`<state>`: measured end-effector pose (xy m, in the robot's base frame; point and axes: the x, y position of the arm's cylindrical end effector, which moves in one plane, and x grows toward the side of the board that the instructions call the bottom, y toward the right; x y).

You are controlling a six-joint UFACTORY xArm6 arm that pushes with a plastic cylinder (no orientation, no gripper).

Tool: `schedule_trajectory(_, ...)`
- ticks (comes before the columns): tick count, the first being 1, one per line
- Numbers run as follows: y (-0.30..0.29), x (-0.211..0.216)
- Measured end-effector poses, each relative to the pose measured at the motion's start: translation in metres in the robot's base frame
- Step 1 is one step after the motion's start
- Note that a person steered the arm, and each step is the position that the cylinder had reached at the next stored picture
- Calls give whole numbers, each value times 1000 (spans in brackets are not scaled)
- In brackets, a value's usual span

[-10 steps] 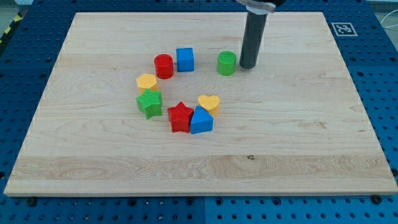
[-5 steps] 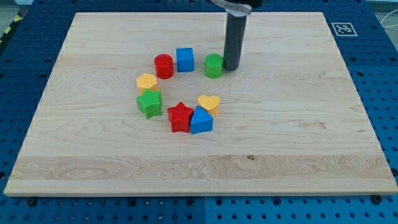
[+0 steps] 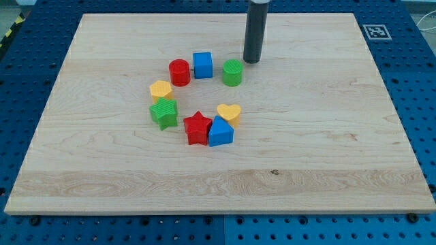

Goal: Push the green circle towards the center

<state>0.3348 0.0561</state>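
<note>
1 camera looks down at a slant from beyond the wooden board's (image 3: 327,156) bottom edge, framing nearly all of it.

Setting: robotics laboratory bench. Evidence: pale wooden board (image 3: 327,136) laid as a work surface on a blue perforated mounting plate (image 3: 415,102) with a regular grid of holes; black-and-white fiducial marker (image 3: 377,31) fixed at the board's corner toward the view's top right; yellow-and-black hazard tape (image 3: 12,28) at the view's top left edge; small coloured test blocks grouped on the board; dark rod, my tip (image 3: 252,61), resting on the wood.
</note>
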Motion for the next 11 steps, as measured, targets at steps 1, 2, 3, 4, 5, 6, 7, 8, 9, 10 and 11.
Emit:
schedule_trajectory(1,-9,4)
schedule_trajectory(2,-16,6)
schedule_trajectory(3,-17,13)
schedule_trajectory(4,-18,21)
schedule_trajectory(5,-20,31)
schedule_trajectory(6,-21,39)
schedule_trajectory(7,-22,47)
schedule_trajectory(8,-22,52)
schedule_trajectory(9,-23,59)
schedule_trajectory(10,-24,65)
schedule_trajectory(11,-26,70)
